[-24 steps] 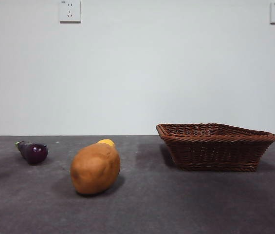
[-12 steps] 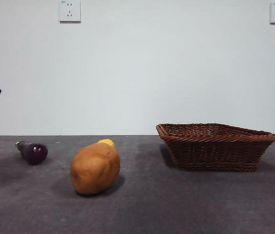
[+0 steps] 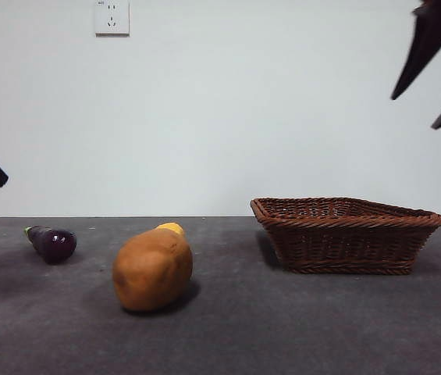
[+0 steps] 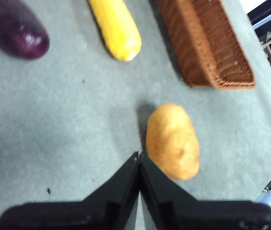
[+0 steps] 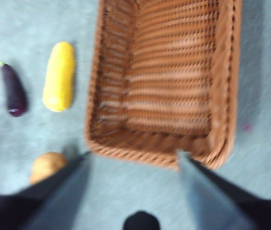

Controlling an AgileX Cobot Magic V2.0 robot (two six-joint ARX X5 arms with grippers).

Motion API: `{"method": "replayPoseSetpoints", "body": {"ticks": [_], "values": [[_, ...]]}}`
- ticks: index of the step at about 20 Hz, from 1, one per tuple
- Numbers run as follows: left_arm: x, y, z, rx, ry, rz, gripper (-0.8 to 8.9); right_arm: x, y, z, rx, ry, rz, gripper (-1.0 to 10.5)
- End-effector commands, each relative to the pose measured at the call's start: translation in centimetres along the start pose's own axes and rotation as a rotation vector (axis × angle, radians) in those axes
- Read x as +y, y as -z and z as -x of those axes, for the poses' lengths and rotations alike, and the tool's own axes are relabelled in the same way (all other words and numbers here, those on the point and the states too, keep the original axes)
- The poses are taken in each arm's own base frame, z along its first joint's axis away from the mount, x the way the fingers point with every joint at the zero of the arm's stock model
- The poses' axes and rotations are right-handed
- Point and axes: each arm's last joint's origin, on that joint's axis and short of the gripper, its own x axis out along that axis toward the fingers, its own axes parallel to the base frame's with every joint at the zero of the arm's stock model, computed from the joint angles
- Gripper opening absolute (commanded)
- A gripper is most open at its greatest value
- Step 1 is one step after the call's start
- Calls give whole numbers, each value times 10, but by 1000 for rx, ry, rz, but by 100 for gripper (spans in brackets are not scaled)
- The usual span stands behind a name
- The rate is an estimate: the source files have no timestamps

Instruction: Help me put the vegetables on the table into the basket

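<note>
So the wicker basket (image 3: 348, 233) sits on the right side of the table (image 3: 282, 328) with nothing in it; my right wrist cam looks straight down onto bare weave. My right gripper (image 5: 133, 155) hangs above it, jaws spread wide, holding nothing. My left gripper (image 4: 139, 158) is pinched closed and empty, up to the left of the potato (image 3: 153, 268). The eggplant (image 3: 51, 243) lies far left. From the front, the yellow squash (image 4: 115, 28) is just a tip behind the potato; the wrist cams show it whole. There's a wall socket (image 3: 112, 17), with no readable writing.
</note>
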Motion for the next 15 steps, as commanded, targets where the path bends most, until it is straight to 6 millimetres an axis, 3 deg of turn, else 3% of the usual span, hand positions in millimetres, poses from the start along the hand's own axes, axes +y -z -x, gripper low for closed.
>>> {"method": "replayPoseSetpoints", "body": {"ticks": [1,8,15], "values": [[1,2,-5,29,10,16,-4,-6,-20,-16,37,59,53,698],[3,3,-9,44,-21,-34,-4,-30,-74,-78,146,164,40,692],[3,3,-9,46,-21,-32,-3,-55,-91,-132,246,184,8,689]]}}
